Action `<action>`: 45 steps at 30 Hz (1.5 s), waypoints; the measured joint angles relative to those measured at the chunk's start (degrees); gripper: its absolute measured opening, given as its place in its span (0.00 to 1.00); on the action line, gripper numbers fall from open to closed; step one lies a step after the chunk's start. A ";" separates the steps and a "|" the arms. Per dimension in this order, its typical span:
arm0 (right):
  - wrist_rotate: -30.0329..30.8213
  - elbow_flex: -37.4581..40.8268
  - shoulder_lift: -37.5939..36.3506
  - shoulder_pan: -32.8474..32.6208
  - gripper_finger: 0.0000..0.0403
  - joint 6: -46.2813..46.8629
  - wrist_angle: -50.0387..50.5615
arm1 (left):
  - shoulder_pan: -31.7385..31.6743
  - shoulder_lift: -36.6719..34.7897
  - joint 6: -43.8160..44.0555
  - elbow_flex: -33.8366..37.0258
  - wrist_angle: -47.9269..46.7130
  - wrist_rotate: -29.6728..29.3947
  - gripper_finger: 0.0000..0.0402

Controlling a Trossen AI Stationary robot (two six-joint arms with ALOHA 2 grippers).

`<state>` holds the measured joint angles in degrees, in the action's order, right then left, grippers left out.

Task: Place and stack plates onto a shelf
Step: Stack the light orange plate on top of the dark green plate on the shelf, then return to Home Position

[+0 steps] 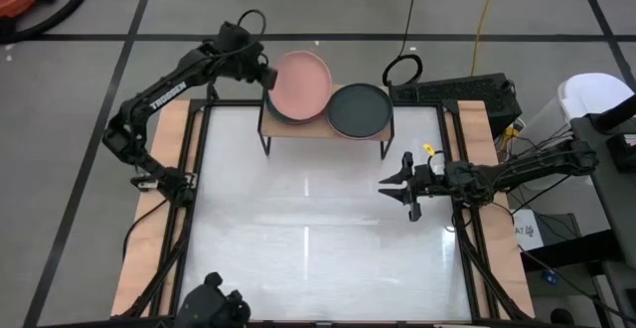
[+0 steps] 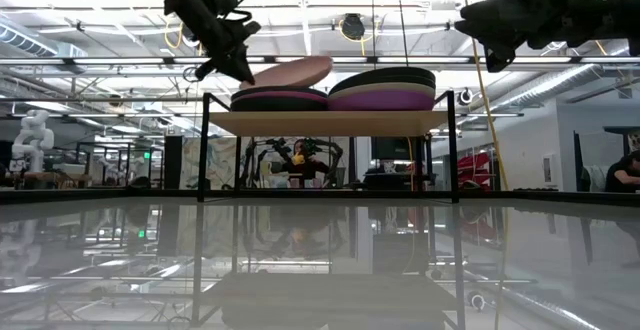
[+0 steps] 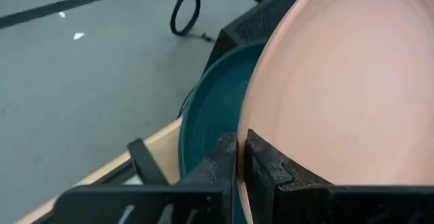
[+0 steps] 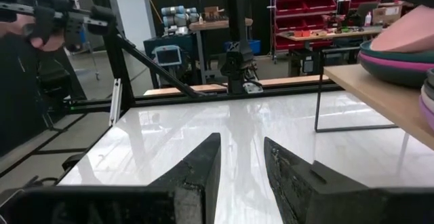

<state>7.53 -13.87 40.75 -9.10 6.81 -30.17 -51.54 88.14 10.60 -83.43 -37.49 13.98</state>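
The salmon pink plate (image 1: 301,82) (image 2: 290,72) sits tilted above the left stack (image 2: 280,100) on the light-wood shelf (image 2: 330,122), with a dark teal plate (image 3: 210,115) right under it. My left gripper (image 1: 260,70) (image 3: 241,142) is shut on the pink plate's left rim. The right stack (image 1: 360,109) (image 2: 385,90) has a dark plate on top, then beige and purple. My right gripper (image 1: 402,191) (image 4: 241,170) is open, above the table in front of the shelf's right end, touching nothing. My left gripper pinches the pink plate's rim (image 3: 252,125) between its two fingers (image 3: 224,159), on the side toward the table's left. It reaches in from the left, slanting down. The plate is tilted, its right edge (image 2: 325,62) raised above the stack.
The shelf's thin black legs (image 2: 205,160) stand at the table's far edge. The white table top (image 1: 308,229) stretches in front of it. Cables and a dark box (image 1: 457,91) lie behind the shelf on the right.
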 joint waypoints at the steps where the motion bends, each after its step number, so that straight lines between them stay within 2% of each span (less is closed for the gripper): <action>1: -0.02 0.00 0.00 0.00 0.24 0.01 0.30 | -0.11 0.00 -1.02 -0.02 -0.86 0.00 0.05; 5: -0.02 0.00 0.00 0.00 0.24 0.02 0.59 | -0.20 -0.02 -6.22 -0.14 -5.27 -0.07 0.08; 14: 0.11 0.00 0.00 0.00 0.24 0.02 0.59 | -0.12 -0.03 -6.97 -0.12 -5.58 -0.35 0.34; 18: 0.04 0.00 -0.01 0.00 0.24 0.04 0.62 | -0.09 -0.06 -6.96 -0.12 -5.49 -0.14 0.42; 25: -0.02 0.01 -0.37 -0.01 0.24 -0.42 2.84 | -0.02 -2.92 -8.92 -1.56 -4.15 5.53 0.45; 29: -0.04 0.02 -3.22 -0.01 0.24 -0.95 5.71 | 1.25 -8.82 -11.53 -1.20 -1.47 5.57 0.45; 32: -0.02 0.02 -7.83 -0.01 0.24 -1.51 12.14 | 3.03 -14.73 -12.97 -0.24 -1.50 5.27 0.45; 35: 0.11 0.02 -13.55 0.00 0.24 -1.49 18.34 | 5.02 -21.96 -14.52 4.16 -0.95 4.82 0.45; 37: 0.11 0.02 -17.27 0.00 0.24 -1.51 21.36 | 6.77 -27.77 -14.28 9.71 3.12 4.39 0.45; 45: 0.13 0.02 -27.38 -0.02 0.24 -2.99 30.00 | 14.84 -49.51 -6.18 42.33 32.28 4.02 0.45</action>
<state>7.66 -13.85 13.38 -9.12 3.82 -0.17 -36.70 38.63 4.42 -41.10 -5.22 18.00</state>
